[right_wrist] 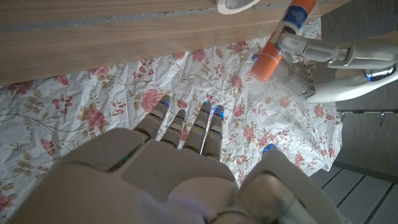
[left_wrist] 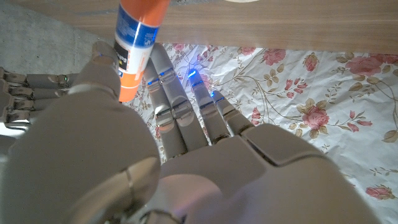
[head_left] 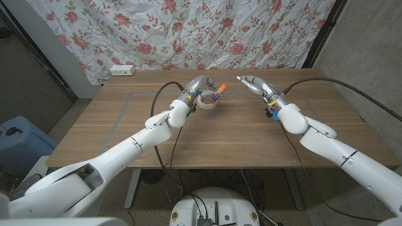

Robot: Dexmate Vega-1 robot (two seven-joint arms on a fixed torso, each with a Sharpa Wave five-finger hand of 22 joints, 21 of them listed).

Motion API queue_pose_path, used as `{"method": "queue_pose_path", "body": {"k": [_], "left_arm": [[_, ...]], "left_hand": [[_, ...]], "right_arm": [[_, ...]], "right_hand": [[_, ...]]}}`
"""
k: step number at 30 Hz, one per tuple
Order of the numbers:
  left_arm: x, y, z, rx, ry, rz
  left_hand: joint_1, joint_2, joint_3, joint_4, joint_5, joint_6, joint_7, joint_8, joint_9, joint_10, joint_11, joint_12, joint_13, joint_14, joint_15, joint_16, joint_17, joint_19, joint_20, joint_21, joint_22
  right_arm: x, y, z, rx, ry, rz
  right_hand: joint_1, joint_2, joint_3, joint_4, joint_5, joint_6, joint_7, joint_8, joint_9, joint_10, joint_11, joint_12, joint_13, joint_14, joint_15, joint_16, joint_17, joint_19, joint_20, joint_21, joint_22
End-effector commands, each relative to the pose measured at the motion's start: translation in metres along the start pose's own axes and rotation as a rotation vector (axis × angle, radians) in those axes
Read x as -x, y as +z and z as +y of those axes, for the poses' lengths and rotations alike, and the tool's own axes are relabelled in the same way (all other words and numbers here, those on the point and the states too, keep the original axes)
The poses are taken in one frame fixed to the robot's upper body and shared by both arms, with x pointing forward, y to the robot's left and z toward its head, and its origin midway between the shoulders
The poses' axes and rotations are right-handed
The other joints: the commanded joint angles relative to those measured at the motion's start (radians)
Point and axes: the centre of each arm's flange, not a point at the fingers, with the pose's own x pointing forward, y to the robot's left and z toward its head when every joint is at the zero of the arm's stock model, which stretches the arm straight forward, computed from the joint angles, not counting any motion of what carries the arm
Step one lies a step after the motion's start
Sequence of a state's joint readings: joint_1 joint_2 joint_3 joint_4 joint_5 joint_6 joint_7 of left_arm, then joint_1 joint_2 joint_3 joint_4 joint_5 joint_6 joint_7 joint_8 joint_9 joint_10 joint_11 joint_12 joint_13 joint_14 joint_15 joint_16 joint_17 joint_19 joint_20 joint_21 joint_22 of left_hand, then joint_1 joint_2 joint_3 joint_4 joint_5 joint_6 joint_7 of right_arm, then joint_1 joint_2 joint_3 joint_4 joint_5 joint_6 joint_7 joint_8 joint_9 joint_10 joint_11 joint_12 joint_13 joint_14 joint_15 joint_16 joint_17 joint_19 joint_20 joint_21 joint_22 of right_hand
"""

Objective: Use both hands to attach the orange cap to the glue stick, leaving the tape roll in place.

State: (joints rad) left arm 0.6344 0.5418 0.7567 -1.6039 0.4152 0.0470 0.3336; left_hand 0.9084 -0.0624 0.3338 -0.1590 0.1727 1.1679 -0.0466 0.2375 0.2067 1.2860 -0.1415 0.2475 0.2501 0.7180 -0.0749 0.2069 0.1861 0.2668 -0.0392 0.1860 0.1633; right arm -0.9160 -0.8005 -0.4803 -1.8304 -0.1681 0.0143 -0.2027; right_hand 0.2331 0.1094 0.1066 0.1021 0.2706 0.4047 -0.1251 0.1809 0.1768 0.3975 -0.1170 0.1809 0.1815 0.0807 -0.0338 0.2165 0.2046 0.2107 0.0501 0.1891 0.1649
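Note:
My left hand (head_left: pixel 200 86) is raised over the table's far middle and grips the glue stick (head_left: pixel 218 91), a white and blue tube with orange ends. The wrist views show the same glue stick (left_wrist: pixel 134 43) (right_wrist: pixel 283 37) pinched in the left hand's fingers (right_wrist: pixel 323 53), one orange end (right_wrist: pixel 266 65) sticking out free. The white tape roll (head_left: pixel 207 100) lies on the table just under that hand, and its edge (right_wrist: pixel 236 5) is also in the right wrist view. My right hand (head_left: pixel 254 83) hovers a short way right of the stick, fingers stretched toward it, holding nothing.
A white power strip (head_left: pixel 121 69) lies at the table's back left edge. A flowered cloth (head_left: pixel 207 31) hangs behind the table. A blue bin (head_left: pixel 16 141) stands on the floor to the left. Black cables run along both forearms.

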Motion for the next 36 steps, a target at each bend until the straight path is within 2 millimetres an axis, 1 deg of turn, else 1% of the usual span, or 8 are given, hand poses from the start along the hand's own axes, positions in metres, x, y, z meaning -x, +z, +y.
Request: {"method": "queue_pose_path", "body": {"k": [1, 3, 10, 18, 23, 25, 30, 36], "left_arm": [[0.008, -0.003, 0.005, -0.050, -0.087, 0.025], [0.010, -0.003, 0.006, -0.053, -0.095, 0.019], [0.018, -0.004, 0.010, -0.083, -0.117, 0.019], [0.027, -0.007, 0.019, -0.112, -0.137, 0.023], [0.030, -0.007, 0.024, -0.137, -0.157, 0.022], [0.032, -0.007, 0.026, -0.148, -0.164, 0.024], [0.034, -0.008, 0.031, -0.171, -0.183, 0.019], [0.034, -0.010, 0.035, -0.192, -0.214, 0.016]], "left_hand": [[0.143, 0.149, 0.000, 0.003, 0.005, 0.055, -0.051, 0.017, 0.003, 0.077, -0.078, -0.002, 0.002, -0.005, -0.152, -0.002, 0.000, 0.001, -0.023, -0.002, 0.003], [0.143, 0.147, 0.000, 0.003, 0.004, 0.056, -0.050, 0.018, 0.003, 0.078, -0.078, -0.002, 0.002, -0.005, -0.153, -0.002, 0.001, 0.001, -0.024, -0.001, 0.003], [0.135, 0.142, -0.005, 0.004, 0.002, 0.052, -0.050, 0.015, 0.001, 0.071, -0.079, -0.010, -0.004, -0.007, -0.146, -0.003, 0.000, 0.001, -0.022, -0.002, 0.003], [0.122, 0.133, -0.005, 0.005, 0.000, 0.043, -0.056, 0.010, -0.002, 0.055, -0.082, -0.022, -0.012, -0.022, -0.141, -0.015, -0.007, -0.001, -0.017, -0.002, 0.003], [0.118, 0.124, -0.009, 0.002, 0.000, 0.030, -0.066, 0.003, -0.004, 0.045, -0.082, -0.030, -0.017, -0.028, -0.143, -0.017, -0.006, -0.001, -0.016, -0.002, 0.003], [0.119, 0.123, -0.010, 0.000, 0.000, 0.030, -0.064, 0.002, -0.004, 0.043, -0.083, -0.031, -0.018, -0.029, -0.144, -0.016, -0.006, -0.001, -0.015, -0.002, 0.003], [0.119, 0.119, -0.013, -0.002, 0.000, 0.027, -0.067, 0.000, -0.005, 0.039, -0.083, -0.034, -0.021, -0.031, -0.143, -0.015, -0.005, -0.001, -0.014, -0.002, 0.003], [0.120, 0.112, -0.018, -0.005, 0.001, 0.012, -0.080, -0.007, -0.005, 0.028, -0.084, -0.041, -0.026, -0.040, -0.143, -0.016, -0.004, -0.005, -0.014, -0.002, 0.004]], "right_arm": [[0.001, -0.023, -0.002, -0.126, -0.028, 0.043], [0.001, -0.025, -0.002, -0.135, -0.025, 0.047], [0.001, -0.030, -0.005, -0.164, -0.024, 0.061], [-0.001, -0.032, -0.006, -0.148, -0.013, 0.078], [-0.002, -0.036, -0.005, -0.174, -0.006, 0.090], [-0.003, -0.038, -0.005, -0.184, 0.005, 0.092], [-0.005, -0.042, -0.005, -0.199, 0.004, 0.102], [-0.006, -0.048, -0.005, -0.229, 0.005, 0.113]], "right_hand": [[-0.003, 0.001, 0.004, -0.007, -0.001, -0.009, 0.000, -0.001, 0.002, -0.004, 0.008, 0.001, 0.002, -0.001, 0.007, -0.002, 0.001, 0.006, 0.002, 0.004, 0.003], [-0.002, 0.001, 0.005, -0.008, -0.001, -0.011, 0.001, -0.001, 0.002, -0.003, 0.014, 0.001, 0.002, -0.001, 0.009, -0.002, 0.001, 0.007, 0.002, 0.004, 0.003], [-0.002, 0.001, 0.006, -0.009, -0.001, -0.016, 0.000, -0.001, 0.002, -0.006, 0.015, 0.002, 0.002, -0.001, 0.008, -0.002, 0.001, 0.007, 0.002, 0.003, 0.003], [0.002, -0.002, 0.007, -0.015, -0.001, -0.016, 0.002, 0.001, 0.002, -0.006, 0.015, 0.002, 0.002, 0.000, 0.009, -0.003, 0.000, 0.008, 0.003, 0.003, 0.003], [0.007, -0.006, 0.008, -0.020, -0.001, -0.020, 0.001, 0.001, 0.002, -0.007, 0.016, 0.003, 0.003, 0.003, 0.011, -0.002, -0.001, 0.008, 0.005, 0.002, 0.003], [0.009, -0.008, 0.009, -0.023, -0.001, -0.034, -0.002, -0.002, 0.002, -0.021, 0.023, -0.002, 0.003, 0.002, 0.009, -0.002, -0.002, 0.010, 0.006, 0.002, 0.003], [0.009, -0.008, 0.010, -0.025, -0.002, -0.048, -0.002, -0.003, 0.002, -0.040, 0.016, -0.006, 0.003, -0.004, 0.007, -0.005, -0.001, 0.015, 0.001, 0.003, 0.003], [0.007, -0.007, 0.011, -0.026, -0.002, -0.052, -0.003, -0.002, 0.002, -0.042, 0.019, -0.004, 0.003, -0.004, 0.008, -0.004, 0.000, 0.019, -0.004, 0.004, 0.003]]}}
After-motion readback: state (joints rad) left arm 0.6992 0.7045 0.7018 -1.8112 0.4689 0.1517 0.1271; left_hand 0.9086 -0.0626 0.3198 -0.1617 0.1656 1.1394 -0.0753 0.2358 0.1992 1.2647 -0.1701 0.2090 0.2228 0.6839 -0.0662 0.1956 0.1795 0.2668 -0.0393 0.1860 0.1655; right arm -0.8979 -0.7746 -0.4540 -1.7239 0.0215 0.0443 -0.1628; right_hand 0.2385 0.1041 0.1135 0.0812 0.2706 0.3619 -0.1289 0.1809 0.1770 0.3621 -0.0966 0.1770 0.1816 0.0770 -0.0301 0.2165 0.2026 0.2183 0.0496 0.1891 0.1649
